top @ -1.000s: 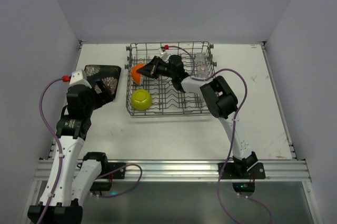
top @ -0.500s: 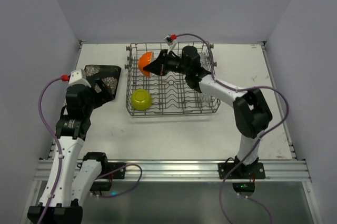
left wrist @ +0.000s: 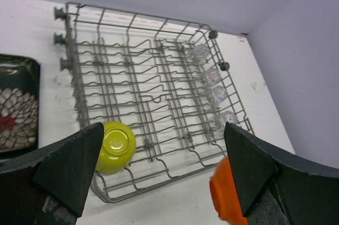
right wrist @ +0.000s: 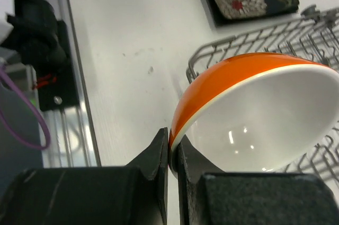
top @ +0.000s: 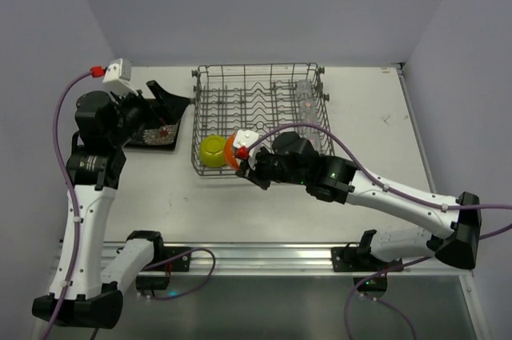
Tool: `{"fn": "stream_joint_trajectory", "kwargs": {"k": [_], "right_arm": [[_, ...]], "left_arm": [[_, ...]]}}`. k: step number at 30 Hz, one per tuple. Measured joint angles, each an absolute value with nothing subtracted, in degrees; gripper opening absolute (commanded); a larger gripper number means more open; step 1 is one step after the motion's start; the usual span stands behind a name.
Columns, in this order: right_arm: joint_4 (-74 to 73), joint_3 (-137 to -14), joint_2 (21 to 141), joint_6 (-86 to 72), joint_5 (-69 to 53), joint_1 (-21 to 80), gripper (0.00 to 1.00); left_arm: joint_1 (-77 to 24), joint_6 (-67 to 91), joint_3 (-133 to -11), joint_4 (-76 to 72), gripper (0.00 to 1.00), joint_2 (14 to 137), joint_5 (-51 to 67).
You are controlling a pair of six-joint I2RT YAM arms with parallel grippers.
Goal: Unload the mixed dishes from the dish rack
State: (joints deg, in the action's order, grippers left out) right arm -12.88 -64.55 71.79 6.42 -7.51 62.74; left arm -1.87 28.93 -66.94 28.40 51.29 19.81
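Orange bowl (top: 230, 150): pinched at the rim by the right gripper (top: 244, 160), fingers pressed together on the thin edge, one inside and one outside. Held on edge, white inside turned toward the wrist camera. Located at the near left corner of the dish rack (top: 258, 66), outside the near rim as seen from the left wrist, with the rack mostly behind it in the right wrist view. Held well above the table.

Yellow-green bowl (top: 212, 150): inside the rack at its near left corner, upside down, just beside the orange bowl in the overhead view. No contact between the two.

Four clear glasses (left wrist: 210, 74): lined up in a row along the right side of the rack, near to far.

Flowered black plate (top: 156, 128): flat on the table, left of the rack and just apart from it, white-red flowers facing up.

Left gripper (top: 164, 100): raised above the far end of the flowered plate, jaws spread wide, nothing between them, pointed toward the rack.
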Motion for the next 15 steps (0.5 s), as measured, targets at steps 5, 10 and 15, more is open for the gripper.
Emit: {"fn": "stream_joint_trajectory", "kwargs": {"k": [5, 10, 15], "right_arm": [[-24.3, -65.1, 72.1, 9.3, -0.5, 66.0, 0.00], [-33.8, -65.6, 74.1, 10.2, 3.9, 72.2, 0.00], [-37.9, -65.9, 74.1, 10.6, 7.6, 77.0, 0.00]], "left_arm": [[-7.4, 28.2, -69.5, 28.4, 1.00, 55.5, 23.9], [-25.5, 27.2, -70.2, 30.3, 1.00, 65.9, 18.5], [-33.3, 26.9, -69.8, 33.0, 1.00, 70.6, 15.4]]}}
